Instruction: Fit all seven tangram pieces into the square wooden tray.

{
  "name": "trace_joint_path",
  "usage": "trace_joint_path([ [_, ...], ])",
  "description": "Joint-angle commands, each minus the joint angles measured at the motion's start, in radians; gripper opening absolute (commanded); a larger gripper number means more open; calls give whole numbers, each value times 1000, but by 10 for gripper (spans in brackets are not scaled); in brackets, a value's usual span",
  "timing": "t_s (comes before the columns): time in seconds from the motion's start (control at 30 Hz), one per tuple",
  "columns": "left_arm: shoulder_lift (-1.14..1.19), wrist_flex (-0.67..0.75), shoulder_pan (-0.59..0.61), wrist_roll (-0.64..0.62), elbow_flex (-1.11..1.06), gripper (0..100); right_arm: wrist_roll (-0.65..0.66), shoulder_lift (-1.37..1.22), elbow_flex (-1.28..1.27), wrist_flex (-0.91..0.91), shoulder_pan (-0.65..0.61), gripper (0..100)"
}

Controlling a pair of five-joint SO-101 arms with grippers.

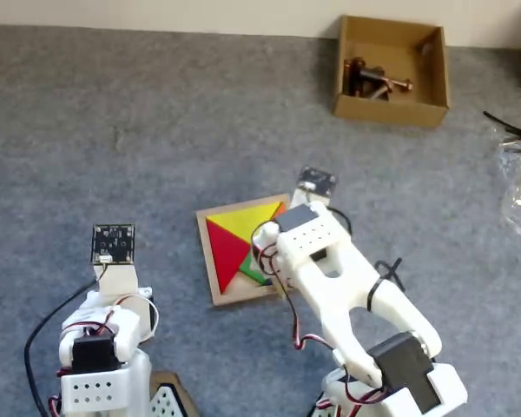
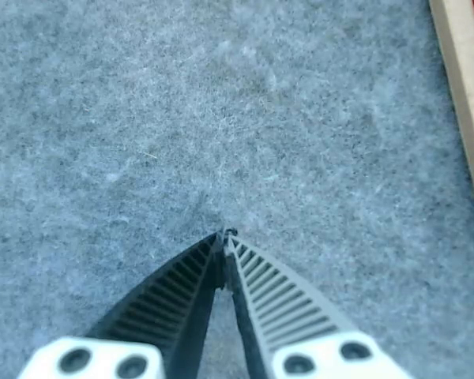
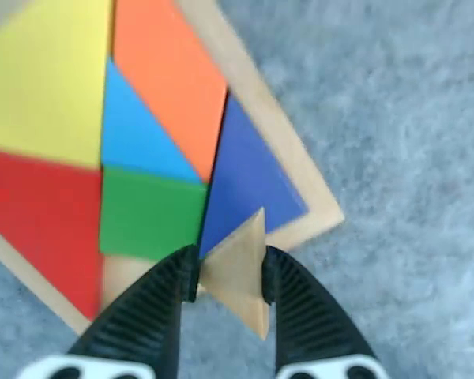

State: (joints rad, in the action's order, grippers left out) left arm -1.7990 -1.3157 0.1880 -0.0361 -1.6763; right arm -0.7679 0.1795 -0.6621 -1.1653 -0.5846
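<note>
On my left side, my left hand (image 2: 225,234) hangs over the grey table (image 1: 113,104) with its fingers pressed tip to tip and nothing between them. It is well apart from the pieces, with just the tray's rim off to its side.

The square wooden tray (image 1: 205,252) lies flat near the middle of the table. In it sit the yellow triangle (image 3: 47,79), the red triangle (image 3: 39,213), the orange piece (image 3: 166,79), the light blue triangle (image 3: 134,134), the green square (image 3: 150,213) and the dark blue triangle (image 3: 245,181).

My right hand (image 3: 229,264) is over the tray's near corner, pinching a plain wooden triangle (image 3: 237,268) just beside the dark blue triangle. I cannot tell whether it touches the tray.

Far right at the back stands a cardboard box (image 1: 391,111).
</note>
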Motion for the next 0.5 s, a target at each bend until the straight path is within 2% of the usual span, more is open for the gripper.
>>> trace_joint_path([
  [0.0, 7, -8, 8, -2, -21, 5, -12, 51, 18, -24, -56, 7],
  [0.13, 7, -8, 8, -2, -21, 5, -23, 50, 25, -21, -64, 5],
  [0.3, 7, -8, 8, -2, -21, 5, -221, 42, 91, -25, -65, 5],
  [0.47, 7, -8, 8, -2, -21, 5, -313, 42, 173, -28, -67, 5],
])
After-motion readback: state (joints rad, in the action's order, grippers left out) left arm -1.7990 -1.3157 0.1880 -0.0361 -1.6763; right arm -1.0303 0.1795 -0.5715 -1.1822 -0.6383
